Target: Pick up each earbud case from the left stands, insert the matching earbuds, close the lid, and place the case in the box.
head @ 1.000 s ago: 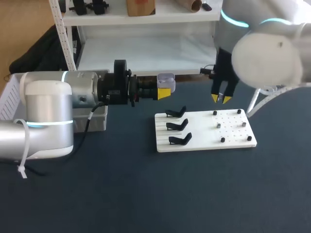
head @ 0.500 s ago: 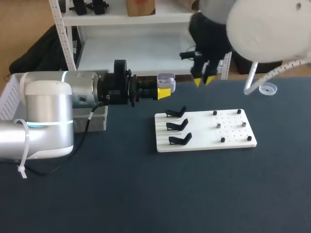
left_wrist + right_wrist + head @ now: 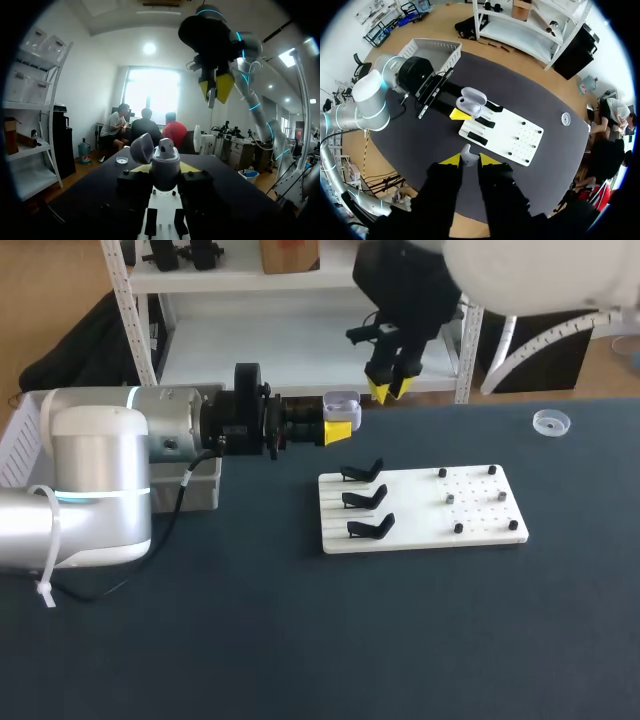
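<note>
Horizontally over the dark table point(image 3: 300, 640), the left arm holds its left gripper point(image 3: 338, 428) out toward the middle. Its yellow-tipped fingers are clamped on either side of the earbud case point(image 3: 341, 400). The case is pale grey, stands upright between the tips, and its lid is tipped open (the left wrist view shows the lid leaning to one side).

The right gripper point(image 3: 390, 390) hangs above and just beyond the case, pointing down. Its fingers are drawn nearly together and pinch a small grey earbud point(image 3: 466, 154) between the tips.

Below and to the right of the case lies the white board point(image 3: 480, 525). Three black stands point(image 3: 363, 472) sit in a row on its left part, all bare, and a few small dark pegs are on its right part. The white lattice box point(image 3: 20, 445) sits at the table's left edge behind the left arm. A small clear disc point(image 3: 550, 421) lies well apart at the far right.
</note>
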